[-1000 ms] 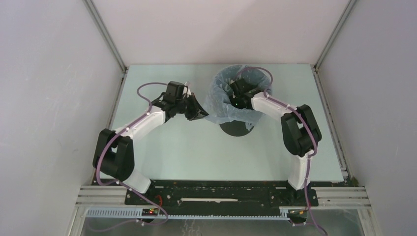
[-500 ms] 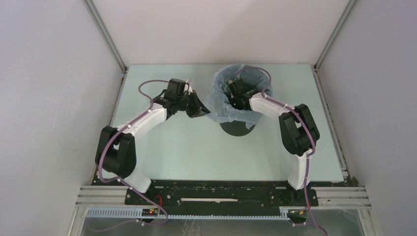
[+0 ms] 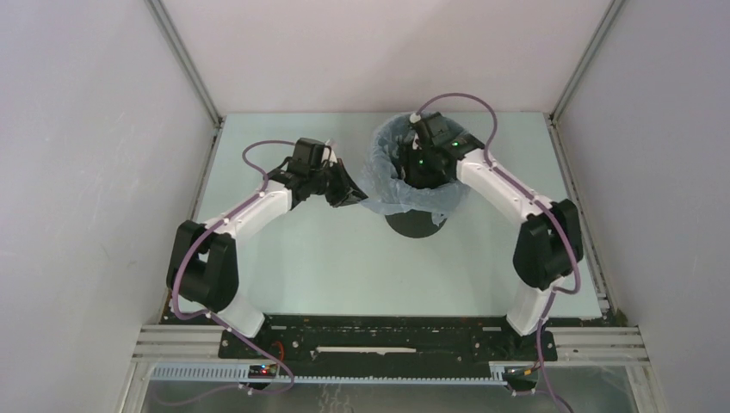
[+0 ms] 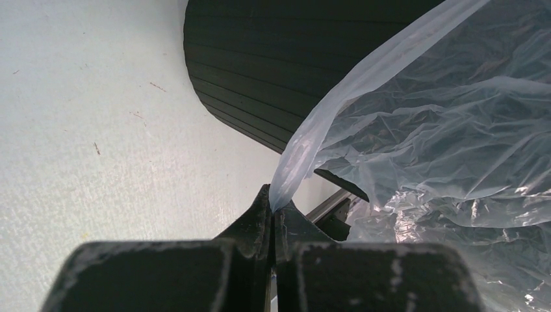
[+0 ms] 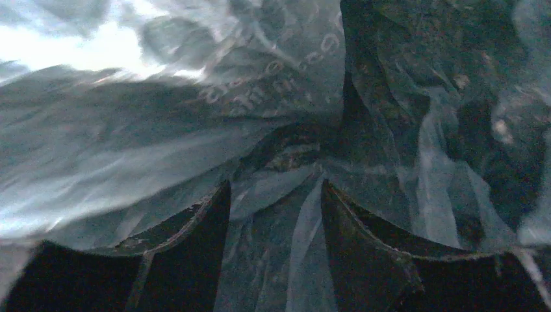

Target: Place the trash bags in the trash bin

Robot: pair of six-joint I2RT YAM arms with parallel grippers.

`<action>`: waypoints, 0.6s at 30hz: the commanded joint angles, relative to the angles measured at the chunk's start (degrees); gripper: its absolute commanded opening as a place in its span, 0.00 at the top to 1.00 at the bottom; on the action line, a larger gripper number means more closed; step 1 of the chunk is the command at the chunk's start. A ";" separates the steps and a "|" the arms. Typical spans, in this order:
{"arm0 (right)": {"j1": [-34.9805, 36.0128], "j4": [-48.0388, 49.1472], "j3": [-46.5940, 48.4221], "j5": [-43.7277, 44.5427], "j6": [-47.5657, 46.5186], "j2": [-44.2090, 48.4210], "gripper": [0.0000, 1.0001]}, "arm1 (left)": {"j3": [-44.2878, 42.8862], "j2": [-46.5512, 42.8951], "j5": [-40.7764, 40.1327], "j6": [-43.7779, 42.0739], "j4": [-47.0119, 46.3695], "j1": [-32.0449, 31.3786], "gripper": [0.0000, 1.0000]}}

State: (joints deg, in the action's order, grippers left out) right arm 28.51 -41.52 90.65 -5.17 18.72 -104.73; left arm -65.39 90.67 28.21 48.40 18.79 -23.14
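Between the right gripper's (image 5: pixel 274 190) parted fingers lay bag (image 5: pixel 162 130), inside bin (image 3: pixel 415 226). The left gripper (image 4: pixel 271 203) pinched its edge, best held taut while pressing.

We made out faint printed lettering on the trash bag (image 5: pixel 260 88), just above the fingers (image 5: pixel 192 244), but it was too blurred and creased to read.

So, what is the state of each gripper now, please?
Left gripper: closed, pinching the trash bag edge.
Right gripper: open, down inside the bag-lined trash bin.
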 commanded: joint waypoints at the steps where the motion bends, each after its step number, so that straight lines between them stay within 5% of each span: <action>1: -0.56 -4.47 2.97 -1.59 -0.50 5.81 0.37 | -1.38 -2.59 0.09 -1.56 0.11 -0.16 0.99; 10: -5.01 -7.63 2.73 7.05 -6.23 12.15 0.47 | -0.43 -3.59 -0.34 -1.47 0.12 -0.20 0.99; 18: -6.06 -5.71 4.55 12.92 -8.55 8.18 0.53 | 0.08 -4.23 0.06 -0.97 0.07 -0.16 0.99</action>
State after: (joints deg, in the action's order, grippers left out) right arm 21.78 -46.96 91.64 5.19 12.25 -94.15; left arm -65.39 88.79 28.16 48.42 19.07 -23.14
